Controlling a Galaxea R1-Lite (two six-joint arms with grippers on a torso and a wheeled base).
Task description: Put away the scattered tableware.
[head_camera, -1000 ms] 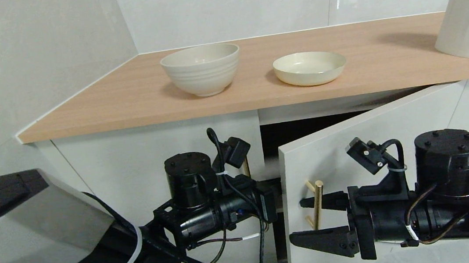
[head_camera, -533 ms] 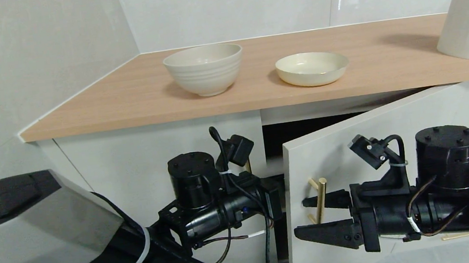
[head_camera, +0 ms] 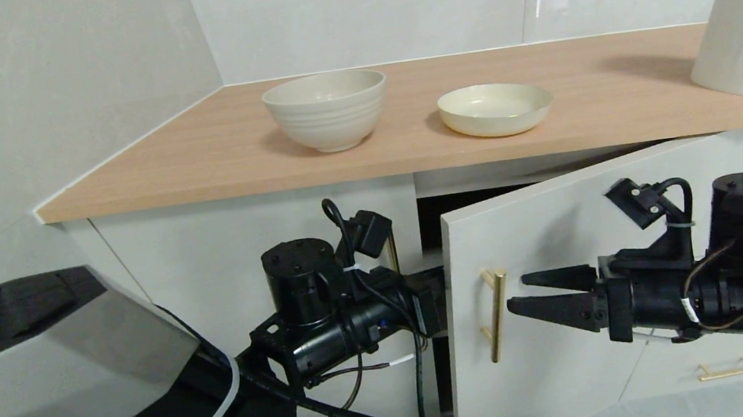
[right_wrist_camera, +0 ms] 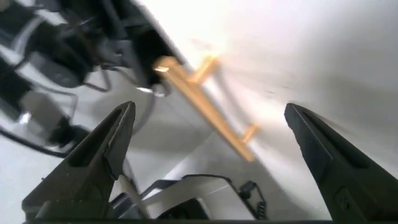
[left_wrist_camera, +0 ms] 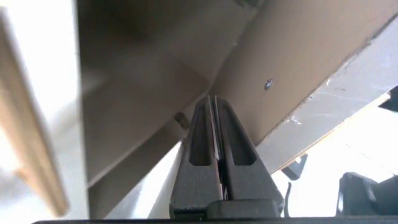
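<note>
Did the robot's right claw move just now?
Yes. The right gripper pulled back off the gold door handle, toward the robot's right.

left gripper: fingers pressing flat together
brown panel: slanting just beyond the fingertips
screw: sitting in that panel

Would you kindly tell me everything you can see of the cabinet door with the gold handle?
The cabinet door is a white flat panel, seemingly painted board, standing partly open under the wooden countertop, its left edge swung out from a dark gap. A gold bar handle stands upright on two posts near that edge. The open right gripper points at the handle, close but apart.
</note>
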